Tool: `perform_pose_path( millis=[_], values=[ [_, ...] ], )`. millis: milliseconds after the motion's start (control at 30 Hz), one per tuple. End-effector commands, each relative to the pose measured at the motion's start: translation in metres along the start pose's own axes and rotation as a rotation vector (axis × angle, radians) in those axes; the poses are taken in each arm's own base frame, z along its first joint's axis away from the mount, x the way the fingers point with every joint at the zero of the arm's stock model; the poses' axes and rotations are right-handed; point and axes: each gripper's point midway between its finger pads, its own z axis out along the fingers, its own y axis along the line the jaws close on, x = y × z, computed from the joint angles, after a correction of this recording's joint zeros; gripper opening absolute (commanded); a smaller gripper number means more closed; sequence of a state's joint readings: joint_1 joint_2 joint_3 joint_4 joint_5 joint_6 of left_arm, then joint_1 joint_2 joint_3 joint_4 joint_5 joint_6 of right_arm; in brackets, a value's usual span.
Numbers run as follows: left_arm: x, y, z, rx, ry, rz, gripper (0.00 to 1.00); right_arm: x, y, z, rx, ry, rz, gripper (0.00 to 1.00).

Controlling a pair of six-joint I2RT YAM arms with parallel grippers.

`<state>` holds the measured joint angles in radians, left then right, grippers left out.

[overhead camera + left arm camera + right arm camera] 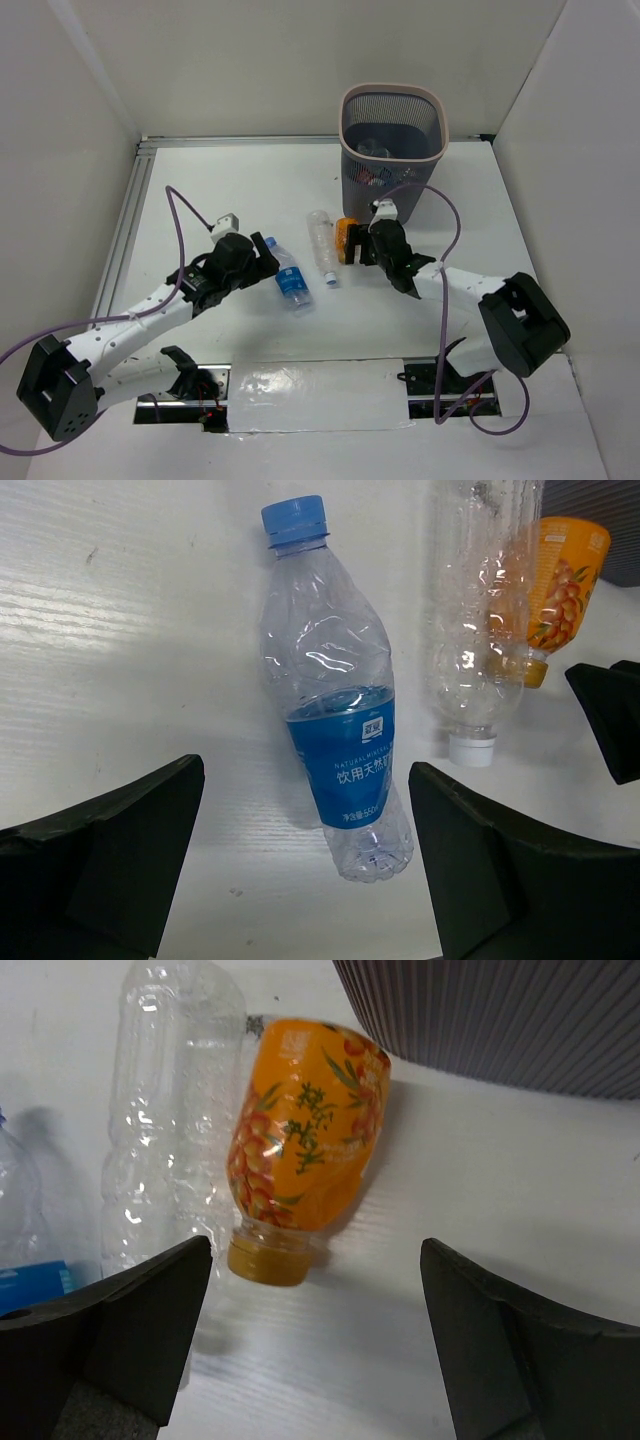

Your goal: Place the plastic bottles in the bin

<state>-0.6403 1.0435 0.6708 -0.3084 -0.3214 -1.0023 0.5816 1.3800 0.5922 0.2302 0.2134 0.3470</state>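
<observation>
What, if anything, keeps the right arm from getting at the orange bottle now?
Probably nothing; yes, it looks reachable. The open right gripper frames the orange bottle, with nothing over it. The plain clear bottle lies close beside it and the bin stands just beyond, so finger room is tight.

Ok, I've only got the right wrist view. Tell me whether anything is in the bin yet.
Observer: Yes, the bin already holds some bottles.
Operator: Now give me the left pincer.
Observer: The left pincer is open, aimed at the blue-label bottle lying flat.
Operator: Describe the clear bottle's hidden end.
Observer: The clear bottle ends in a white cap, pointing toward the arms' bases.
</observation>
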Motion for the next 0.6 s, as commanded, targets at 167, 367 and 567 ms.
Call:
perform_pose_path(
  millis=[167, 367, 567],
  values=[
    [-0.002, 0.003, -0.002, 0.001, -0.025, -0.022, 0.96, -0.058, 0.026, 0.019, -0.067, -0.147, 0.07, 0.92],
    [0.0, 0.003, 0.001, 0.002, -0.026, -0.022, 0.96, -0.047, 0.026, 0.036, -0.065, -0.124, 0.045, 0.92],
    [0.0, 0.003, 0.003, 0.001, -0.025, -0.013, 0.96, -0.04, 0.022, 0.046, -0.051, -0.121, 0.012, 0.92]
  ],
)
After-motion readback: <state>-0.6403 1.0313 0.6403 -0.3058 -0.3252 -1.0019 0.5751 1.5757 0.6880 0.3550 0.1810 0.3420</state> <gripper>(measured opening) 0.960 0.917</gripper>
